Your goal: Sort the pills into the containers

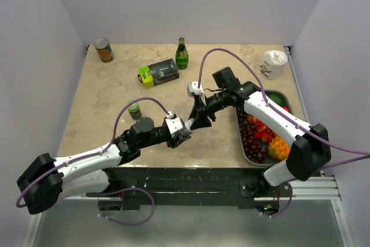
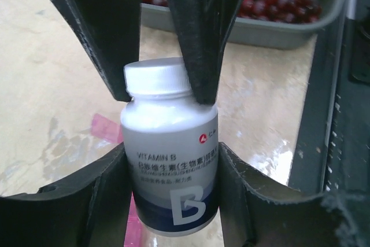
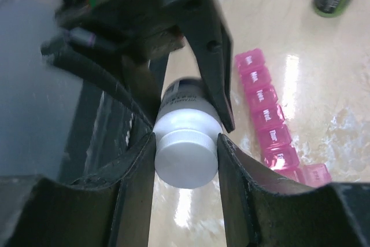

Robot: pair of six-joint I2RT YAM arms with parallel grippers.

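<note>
I have one pill bottle [image 2: 170,154], and both grippers are on it. The left gripper [image 2: 170,173] is clamped around the labelled body. The right gripper [image 3: 186,155] has its jaws closed on the white cap [image 3: 186,157].

The containers [image 3: 269,125] are a single pink strip lying flat on the table [image 1: 104,102], just beside the pill bottle and lower than it. I count six lidded cells in a row. There is more pink at the near end, partly hidden behind my right finger, so I cannot give the full count. From the top view the arms hide the strip.

Around the pill bottle I count six other things:
- One fruit tray [image 1: 245,155] lies to its right, along the table's right edge.
- One small jar [image 1: 134,110] stands near its left.
- One green-and-black box [image 1: 158,73] lies beyond it.
- One green bottle [image 1: 182,54] stands further back.
- One can [image 1: 104,50] is in the far left corner.
- One white cup [image 1: 273,63] is in the far right corner.

The pill bottle is close to the table's near edge, with the dark frame rail just in front of it. Bare tabletop lies to its left past the jar, and between it and the box. Walls close the left, right and far sides.
</note>
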